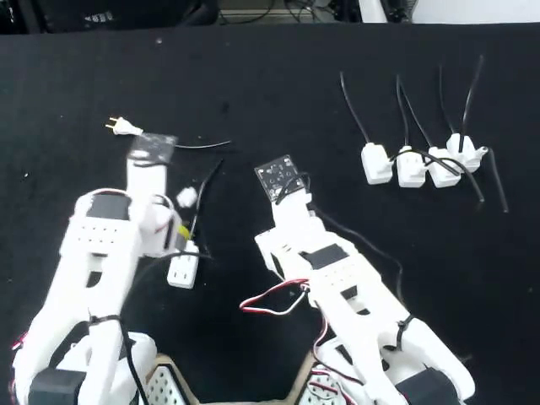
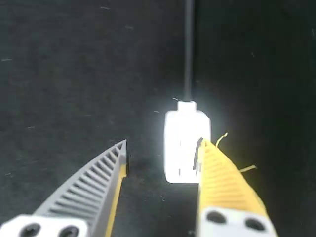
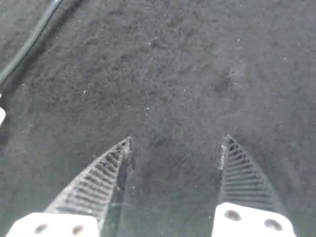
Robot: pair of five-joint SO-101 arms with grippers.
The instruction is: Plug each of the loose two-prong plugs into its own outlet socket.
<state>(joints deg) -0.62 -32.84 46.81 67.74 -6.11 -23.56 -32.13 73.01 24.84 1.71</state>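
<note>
Near the far left of the black surface [image 1: 253, 84], a loose two-prong plug [image 1: 125, 126] lies flat with its brass prongs pointing toward the left edge, just beyond the wrist board of the left arm [image 1: 101, 245]. Closer to the arm bases, a white outlet socket [image 1: 183, 270] lies on the surface, its black cord [image 1: 207, 190] running away from the bases. The left gripper [image 2: 162, 144] hangs right at this socket with its fingers spread wide. The yellow-faced finger [image 2: 222, 182] overlaps one side of the socket body, though whether it touches cannot be told. The grey ribbed finger [image 2: 98, 173] stands clear on the other side, with bare surface between it and the socket. Nothing is pinched. Plug and socket lie well apart, with the left arm between them.

The right arm [image 1: 337, 270] stretches toward the middle of the surface. The right gripper [image 3: 178, 139] hovers above bare black surface, its two ribbed fingers [image 3: 98, 187] spread apart and holding nothing. A black cable [image 3: 29, 44] runs off to one side of it.

At the far right, four white corded blocks [image 1: 411, 167] sit in a close row, their cords trailing toward the far edge. Whether each is a plug seated in a socket cannot be told. A red and white wire [image 1: 270, 299] loops loose beside the right arm.
</note>
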